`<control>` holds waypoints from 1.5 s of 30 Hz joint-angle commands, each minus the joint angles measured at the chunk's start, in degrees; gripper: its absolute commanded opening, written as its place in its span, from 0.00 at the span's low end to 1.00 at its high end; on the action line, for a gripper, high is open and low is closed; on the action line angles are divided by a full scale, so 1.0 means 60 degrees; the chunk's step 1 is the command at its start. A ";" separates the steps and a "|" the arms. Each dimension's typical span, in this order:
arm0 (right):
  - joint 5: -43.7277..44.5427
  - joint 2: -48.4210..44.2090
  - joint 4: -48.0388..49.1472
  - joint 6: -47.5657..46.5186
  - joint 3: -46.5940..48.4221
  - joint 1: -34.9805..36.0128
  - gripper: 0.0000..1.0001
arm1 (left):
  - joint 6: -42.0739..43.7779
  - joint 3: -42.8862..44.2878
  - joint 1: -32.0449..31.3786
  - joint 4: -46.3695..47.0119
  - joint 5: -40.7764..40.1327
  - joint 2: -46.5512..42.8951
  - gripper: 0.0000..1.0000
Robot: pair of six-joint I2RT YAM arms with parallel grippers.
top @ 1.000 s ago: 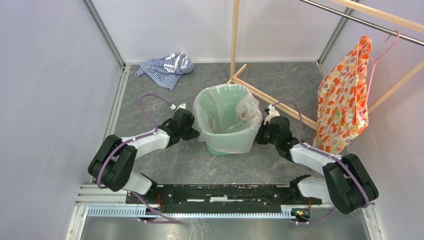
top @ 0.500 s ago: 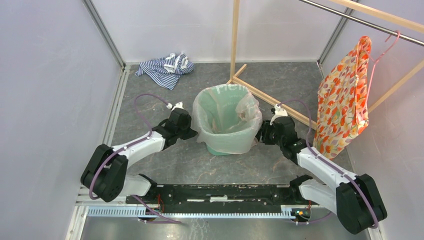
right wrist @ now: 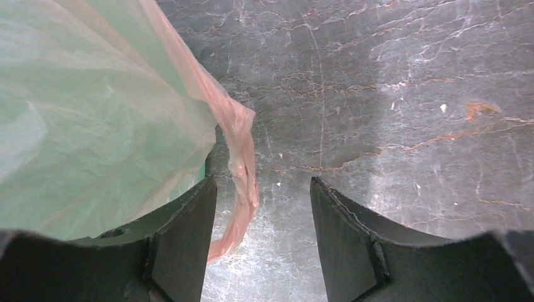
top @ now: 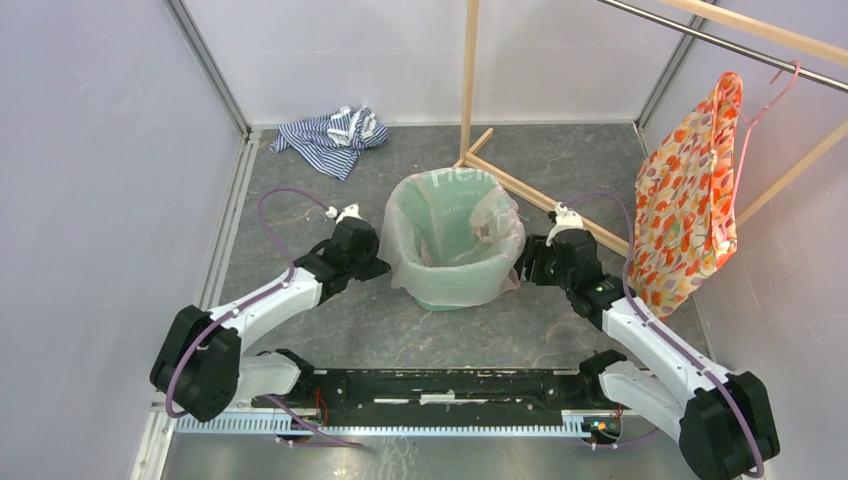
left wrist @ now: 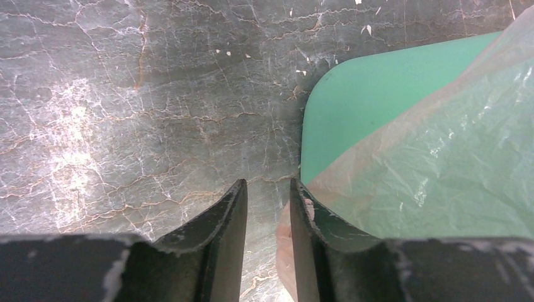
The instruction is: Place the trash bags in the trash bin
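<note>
Robot test cell, lab-like: plain pale wall panels (top: 100, 150) on aluminium posts (top: 205, 65), grey marbled counter (top: 380, 320), bare wooden rack (top: 468, 70) with floral garment (top: 685, 200) hanging, arm mounting rail (top: 450, 385) at near edge.

From the black base rail (top: 450, 385), my left arm (top: 275, 295) and right arm (top: 650, 335) run white shells between chunky black joints, a purple cable (top: 262, 212) looping along each. My left hand (left wrist: 267, 189) and right hand (right wrist: 263, 189) end in dark, curved, scuffed fingers (left wrist: 217, 236).

Top external: table (top: 600, 170) is viewed from high above, behind.
Wrists: trash bin (left wrist: 378, 82) sides are viewed closely, downward; shared.
</note>
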 commanded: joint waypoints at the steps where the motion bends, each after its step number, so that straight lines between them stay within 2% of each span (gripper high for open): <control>1: 0.0479 -0.0314 -0.0332 -0.0272 0.0556 -0.0026 0.63 | 0.0026 0.0171 -0.0047 -0.0051 -0.0247 -0.0296 0.40; 11: 0.0538 -0.0448 -0.0425 -0.0466 0.0627 -0.0033 0.61 | 0.0084 -0.0423 -0.0044 0.0000 -0.0174 -0.0720 0.48; 18: 0.0562 -0.0343 -0.0474 -0.0583 0.0768 -0.0027 0.60 | -0.0120 -0.1114 -0.0020 0.0389 -0.0117 -0.1298 0.46; 25: 0.1308 -0.0449 -0.1496 -0.0811 0.1677 -0.0032 0.60 | 0.0150 -0.0781 0.0168 -0.0442 -0.0318 -0.1739 0.46; 29: 0.1633 -0.0662 -0.1984 -0.1053 0.2442 -0.0028 0.66 | 0.0340 -0.0136 0.0249 -0.1287 -0.0682 -0.2341 0.48; 35: 0.1773 -0.0566 -0.2709 -0.1406 0.4181 -0.0026 0.84 | 0.0721 0.1286 0.0345 -0.2348 -0.0911 -0.2718 0.51; 39: 0.1652 -0.0438 -0.3070 -0.1664 0.5312 -0.0032 0.89 | 0.0975 0.2329 0.0348 -0.2811 -0.0760 -0.2720 0.53; 42: 0.1229 -0.0267 -0.3275 -0.1913 0.6057 -0.0027 0.92 | 0.1373 0.3318 0.0346 -0.3198 -0.0562 -0.2619 0.58; 45: 0.0713 -0.0168 -0.3222 -0.2117 0.6521 -0.0028 0.98 | 0.1825 0.4193 0.0348 -0.3416 -0.0329 -0.2540 0.69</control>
